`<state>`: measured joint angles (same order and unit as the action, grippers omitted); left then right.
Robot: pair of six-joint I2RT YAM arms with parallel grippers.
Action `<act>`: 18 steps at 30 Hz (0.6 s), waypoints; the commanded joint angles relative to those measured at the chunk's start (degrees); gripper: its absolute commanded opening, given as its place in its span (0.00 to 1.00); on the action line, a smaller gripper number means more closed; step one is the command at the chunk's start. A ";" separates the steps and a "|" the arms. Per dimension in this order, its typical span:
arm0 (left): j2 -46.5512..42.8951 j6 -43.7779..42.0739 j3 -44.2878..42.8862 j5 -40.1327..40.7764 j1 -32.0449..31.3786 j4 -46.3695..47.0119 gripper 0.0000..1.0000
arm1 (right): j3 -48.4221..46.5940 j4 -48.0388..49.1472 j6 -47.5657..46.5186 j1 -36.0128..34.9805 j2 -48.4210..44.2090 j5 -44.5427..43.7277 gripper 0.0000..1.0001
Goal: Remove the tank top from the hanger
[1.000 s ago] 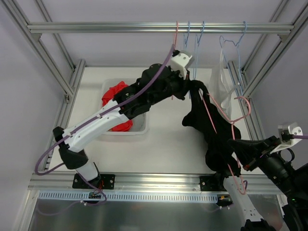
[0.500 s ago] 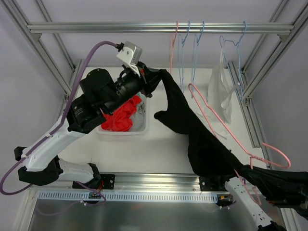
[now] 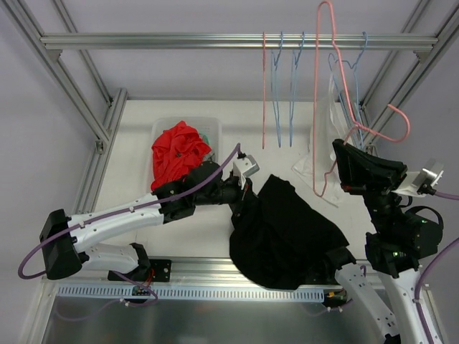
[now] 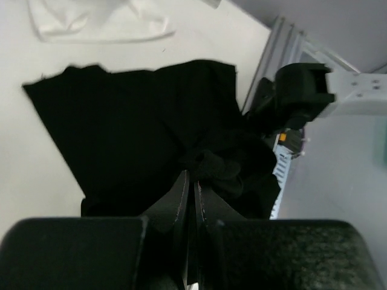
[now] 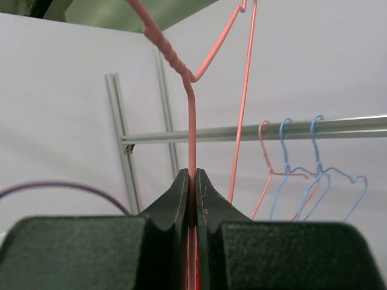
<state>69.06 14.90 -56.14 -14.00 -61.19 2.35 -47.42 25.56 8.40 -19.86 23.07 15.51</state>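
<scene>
The black tank top [image 3: 290, 233] lies in a crumpled heap on the table's near middle, clear of the hanger. My left gripper [image 3: 245, 201] is low at its left edge and shut on a fold of the tank top [image 4: 139, 121]; the fingertips [image 4: 183, 181] pinch black cloth. The pink wire hanger [image 3: 316, 93] is bare and held high at the right. My right gripper [image 3: 338, 154] is shut on its wire. In the right wrist view the hanger [image 5: 191, 121] rises straight from between the closed jaws of the right gripper [image 5: 193, 176].
A clear bin [image 3: 159, 123] with a red garment [image 3: 178, 152] stands at the left. Pink and blue hangers [image 3: 276, 86] hang from the top rail [image 3: 179, 41]. A white garment [image 3: 324, 136] hangs at the right, its hem on the table. Frame posts border both sides.
The left arm swung the tank top left toward the bin, then lowered it onto the table. The right arm rose, lifting the pink hanger out of the tank top.
</scene>
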 commanded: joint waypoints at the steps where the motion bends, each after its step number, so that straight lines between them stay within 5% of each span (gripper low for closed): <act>1: 0.46 6.37 3.57 7.71 -0.51 8.64 0.00 | -5.82 7.47 -5.22 -0.09 -0.83 -7.69 0.00; 5: 2.74 9.10 6.91 13.54 -0.69 8.46 0.00 | -15.76 -32.83 -7.96 -0.09 -2.24 -14.60 0.00; 8: 4.06 9.36 7.36 15.48 -0.69 8.11 0.00 | -21.30 -50.01 -10.34 -0.09 -1.02 -22.68 0.00; 12: 4.33 9.01 6.92 16.37 -0.69 6.88 0.27 | -24.21 -59.83 -9.46 -0.09 5.04 -22.46 0.00; 18: -0.23 7.26 5.78 15.94 -0.69 2.05 0.66 | -27.63 -57.03 -11.39 -0.09 13.83 -20.25 0.00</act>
<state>72.64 23.00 -48.82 0.71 -61.21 4.93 -72.16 -29.91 -0.80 -19.86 31.55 -3.88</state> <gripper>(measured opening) 0.559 0.042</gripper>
